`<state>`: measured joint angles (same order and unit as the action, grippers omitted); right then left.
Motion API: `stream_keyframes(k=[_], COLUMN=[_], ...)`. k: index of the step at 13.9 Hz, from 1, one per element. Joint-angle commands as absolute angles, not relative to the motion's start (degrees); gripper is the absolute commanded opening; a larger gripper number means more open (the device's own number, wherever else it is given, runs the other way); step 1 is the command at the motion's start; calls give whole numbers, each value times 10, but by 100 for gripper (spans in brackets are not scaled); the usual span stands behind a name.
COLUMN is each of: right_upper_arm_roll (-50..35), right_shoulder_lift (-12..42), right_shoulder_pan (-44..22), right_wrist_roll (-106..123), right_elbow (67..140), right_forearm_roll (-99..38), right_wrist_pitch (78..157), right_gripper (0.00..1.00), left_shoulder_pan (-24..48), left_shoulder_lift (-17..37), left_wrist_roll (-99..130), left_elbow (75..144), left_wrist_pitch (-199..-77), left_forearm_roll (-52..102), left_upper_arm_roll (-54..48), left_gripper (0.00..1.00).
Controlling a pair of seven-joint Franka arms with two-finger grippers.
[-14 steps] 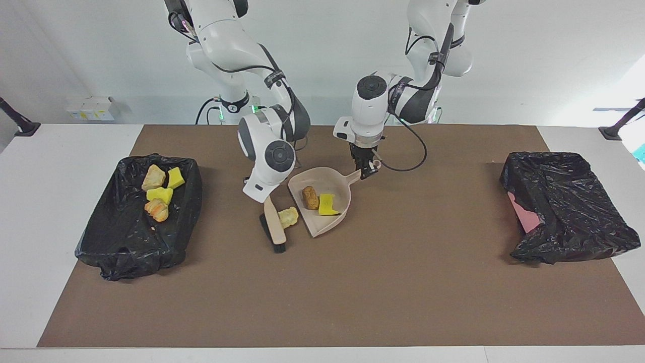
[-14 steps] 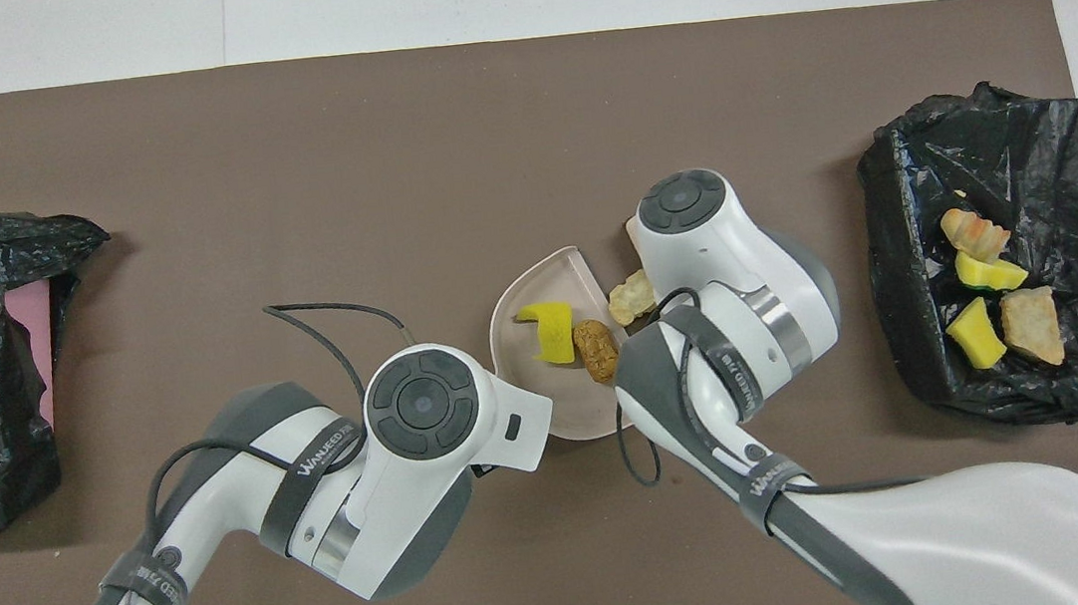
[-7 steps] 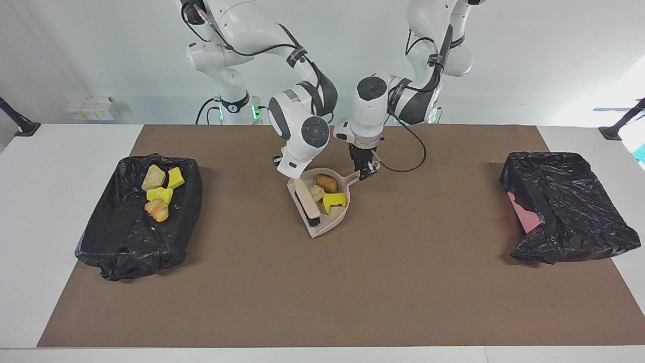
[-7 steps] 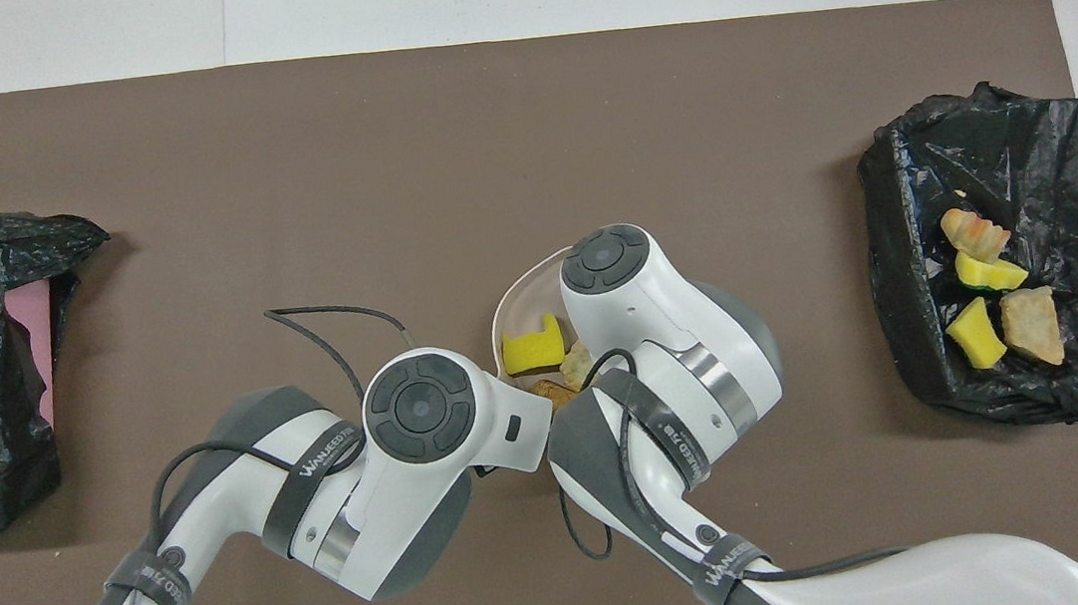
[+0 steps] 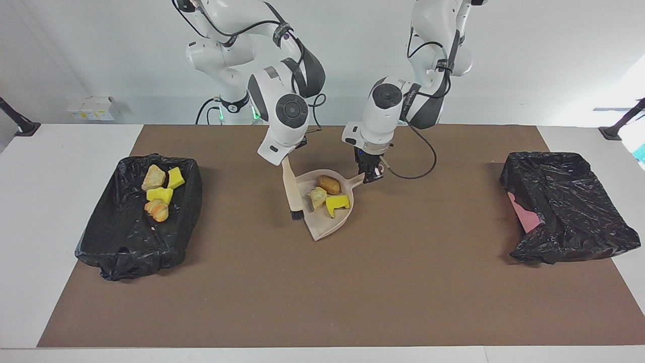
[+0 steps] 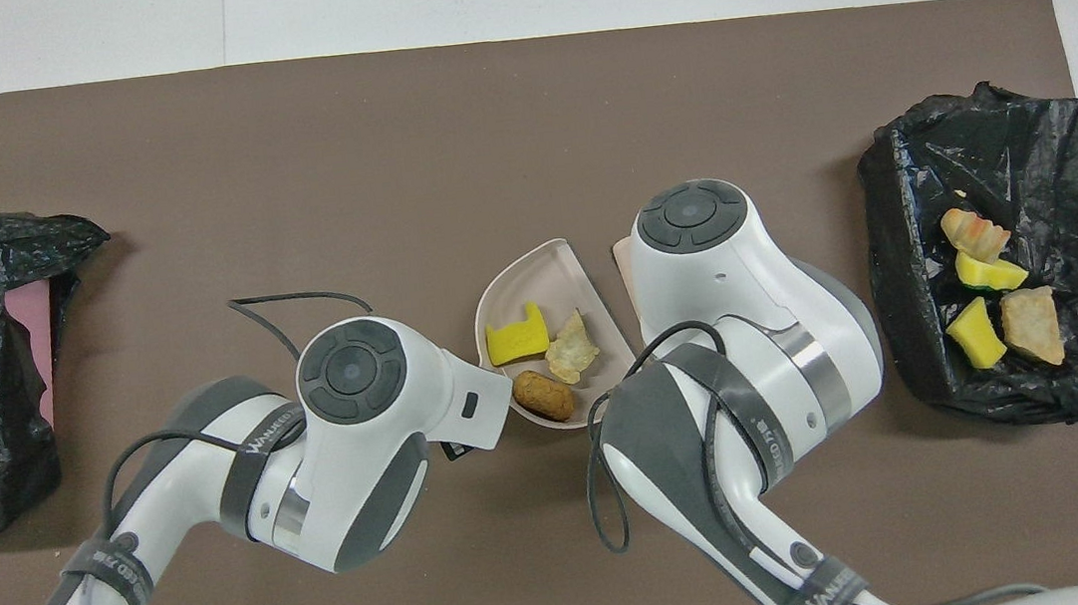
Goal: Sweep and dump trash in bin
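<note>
A beige dustpan (image 5: pixel 330 222) lies mid-table with three trash lumps in it: an orange-brown lump (image 5: pixel 329 184), a pale rocky chunk (image 5: pixel 317 195) and a yellow foam piece (image 5: pixel 336 203). My left gripper (image 5: pixel 372 174) is shut on the dustpan's handle. My right gripper (image 5: pixel 286 160) is shut on the beige brush (image 5: pixel 291 189). It holds the brush upright, bristles down, beside the pan's edge toward the right arm's end. In the overhead view the pan (image 6: pixel 536 278) and its three lumps show between my arms. Both grippers are hidden there.
A black-bagged bin (image 5: pixel 126 237) at the right arm's end of the table holds several trash pieces (image 5: pixel 158 194). It also shows in the overhead view (image 6: pixel 993 144). A second black-bagged bin (image 5: pixel 569 201) stands at the left arm's end.
The brush swept the pale chunk into the dustpan, then drew back out to stand beside the pan. The lumps shifted inside the pan. The left gripper kept its hold on the handle.
</note>
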<state>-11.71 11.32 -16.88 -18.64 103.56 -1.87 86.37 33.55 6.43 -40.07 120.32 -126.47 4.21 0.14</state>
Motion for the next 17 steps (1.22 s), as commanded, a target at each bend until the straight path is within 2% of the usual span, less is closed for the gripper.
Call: stream_keyframes(k=[1,4,8,11,17], right_upper_arm_roll=[-121,-124,-124,-124,-125], right_shoulder_lift=[92,67,-9,16,21], right_shoulder_pan=[-170,-188,-263,-330,-379], right_wrist_roll=[-214,-237,-304,-386,-402], right_elbow=[1066,1104,1222,1227,1280], right_forearm_roll=[-41,-97,-168,-178,-218], right_wrist_pitch=[866,882,990,1027,1095], right_gripper=[0,0,0,0,0], left_shoulder_pan=[281,220,146,90,-64], left_shoulder_lift=[41,40,42,43,51], left_wrist_roll=[-487,-573,-688,-772,-954], left_elbow=[1206,1177,1102,1053,991], left_wrist_pitch=[-1267,-1238,-1157,-1097,-1031], left_forearm_roll=[53,53,49,45,32], left_upper_arm_roll=[1,1,4,5,5], left_gripper=[0,0,0,0,0])
